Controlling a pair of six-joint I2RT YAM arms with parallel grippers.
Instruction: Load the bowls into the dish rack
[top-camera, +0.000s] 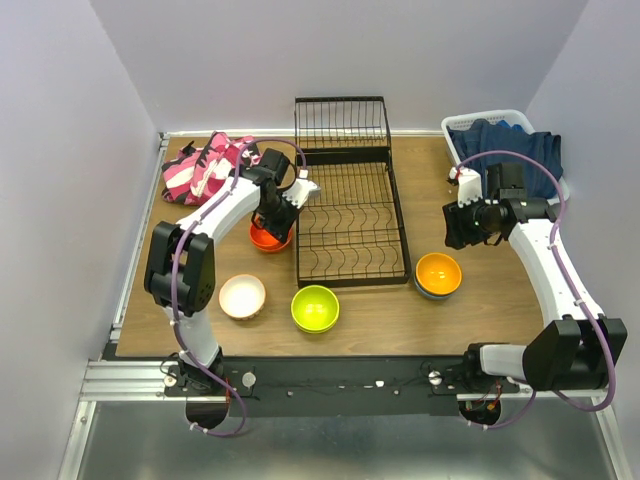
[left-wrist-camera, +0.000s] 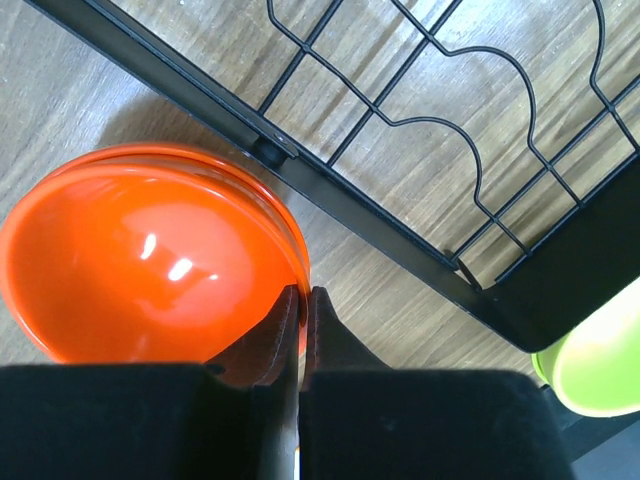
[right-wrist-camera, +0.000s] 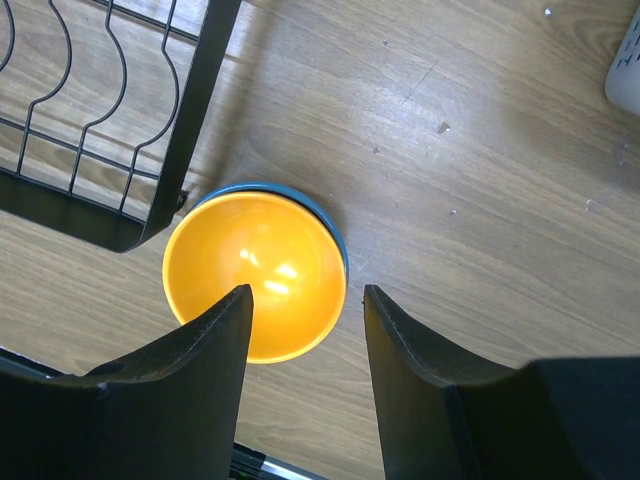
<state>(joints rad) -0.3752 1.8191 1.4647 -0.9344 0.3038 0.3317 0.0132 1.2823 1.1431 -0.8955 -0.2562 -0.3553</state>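
A red-orange bowl (top-camera: 268, 238) (left-wrist-camera: 140, 260) sits on the wood just left of the black wire dish rack (top-camera: 399, 220) (left-wrist-camera: 370, 222). My left gripper (top-camera: 275, 215) (left-wrist-camera: 303, 295) is shut on its right rim, one finger inside and one outside. An orange bowl (top-camera: 438, 271) (right-wrist-camera: 255, 275) nests in a blue bowl (top-camera: 437, 295) (right-wrist-camera: 330, 215) by the rack's near right corner. My right gripper (top-camera: 468, 224) (right-wrist-camera: 305, 290) hangs above them, open and holding nothing. A cream-white bowl (top-camera: 242, 296) and a lime green bowl (top-camera: 314, 308) (left-wrist-camera: 600, 360) lie near the front edge.
A pink striped cloth (top-camera: 205, 165) lies at the back left. A white laundry basket (top-camera: 500, 120) (right-wrist-camera: 628, 70) with dark blue fabric (top-camera: 505, 150) stands at the back right. The rack's upright section (top-camera: 342, 122) rises at the back.
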